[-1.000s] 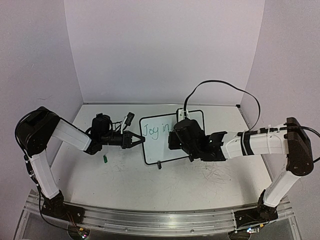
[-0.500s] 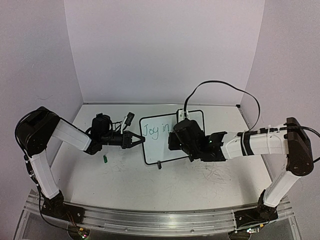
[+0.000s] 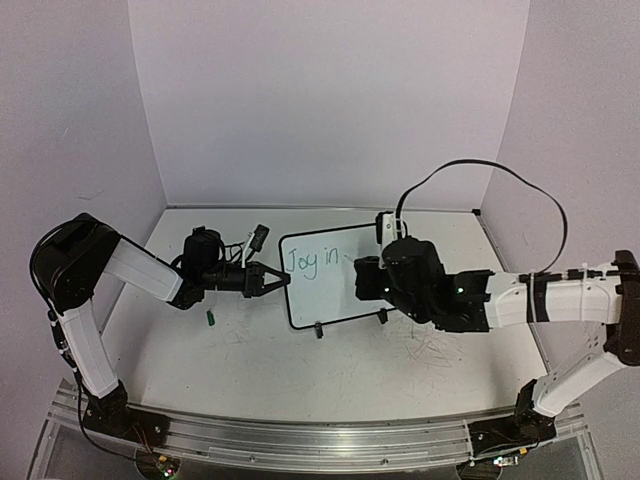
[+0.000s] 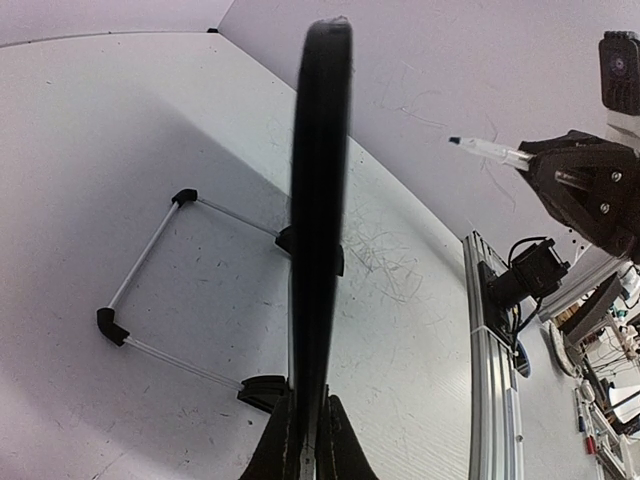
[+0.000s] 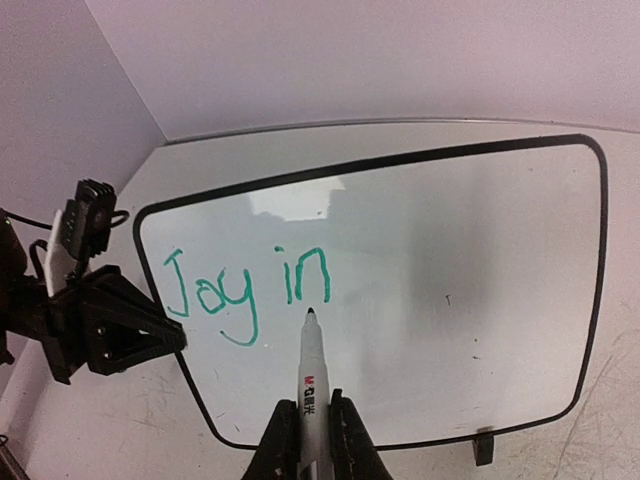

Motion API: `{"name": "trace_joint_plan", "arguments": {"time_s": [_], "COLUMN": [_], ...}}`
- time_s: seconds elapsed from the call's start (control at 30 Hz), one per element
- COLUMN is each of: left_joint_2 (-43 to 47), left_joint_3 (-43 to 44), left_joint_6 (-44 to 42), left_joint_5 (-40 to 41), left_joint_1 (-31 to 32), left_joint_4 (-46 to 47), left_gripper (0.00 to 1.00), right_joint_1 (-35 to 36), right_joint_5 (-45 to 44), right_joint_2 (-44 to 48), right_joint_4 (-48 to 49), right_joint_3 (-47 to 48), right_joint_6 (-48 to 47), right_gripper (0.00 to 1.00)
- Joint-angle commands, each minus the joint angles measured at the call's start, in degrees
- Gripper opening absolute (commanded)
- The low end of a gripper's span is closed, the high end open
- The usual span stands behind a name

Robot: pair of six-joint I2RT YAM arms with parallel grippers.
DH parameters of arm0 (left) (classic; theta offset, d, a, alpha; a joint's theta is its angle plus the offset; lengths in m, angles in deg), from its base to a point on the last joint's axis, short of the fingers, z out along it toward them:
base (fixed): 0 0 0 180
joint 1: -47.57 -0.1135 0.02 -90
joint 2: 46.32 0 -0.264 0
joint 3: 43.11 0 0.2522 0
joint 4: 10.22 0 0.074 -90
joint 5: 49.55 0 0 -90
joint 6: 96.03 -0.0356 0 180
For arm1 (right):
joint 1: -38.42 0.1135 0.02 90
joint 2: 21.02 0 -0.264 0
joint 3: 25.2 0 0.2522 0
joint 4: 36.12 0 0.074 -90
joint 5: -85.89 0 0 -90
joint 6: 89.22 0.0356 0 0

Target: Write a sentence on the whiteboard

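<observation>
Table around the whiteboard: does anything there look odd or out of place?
Yes. A small green piece, maybe a pen cap, lies loose on the table beside the left arm, and faint grey scribbles mark the surface near the right arm.

Robot lab: white backdrop walls [image 3: 330,100], aluminium rail [image 3: 320,440], scuffed table [image 3: 300,370].

Soft, even overhead light; faint glare on the whiteboard [image 5: 420,300], wide-angle bend at wrist-view edges.
</observation>
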Motion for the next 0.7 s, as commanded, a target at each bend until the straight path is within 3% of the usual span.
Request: {"name": "trace_joint_plan", "arguments": {"time_s": [0.0, 0.37, 0.43, 0.5, 0.67], "left_joint_2": [2.4, 2.9, 3.3, 3.6, 3.8], "left_joint_3": [-0.9, -1.5, -1.7, -1.7, -1.7], "left_joint_6": [-1.5, -2.3, -2.4, -2.4, -2.3], "left_joint_5": [-0.2, 1.6, 1.8, 1.9, 1.9], "left_joint_1": [0.7, 0.7, 0.6, 0.7, 0.7], "left_joint_4": [1.0, 1.0, 1.0, 1.0, 0.9], "left_gripper": [0.0, 0.0, 0.0, 0.0, 0.0], "right_joint_1": [0.1, 0.1, 0.2, 0.2, 1.5], "right_joint_5": [1.3, 3.0, 3.6, 3.0, 4.2], "right_joint_2": [6.9, 14.9, 14.1, 11.4, 4.8], "right_joint_4": [8.0, 12.4, 11.3, 8.0, 3.9], "right_joint_3": [-6.3, -12.5, -11.5, -9.0, -2.8], "right_joint_6": [-1.5, -9.5, -10.8, -11.2, -11.8], "right_gripper": [0.0, 0.01, 0.04, 0.0, 0.0]}}
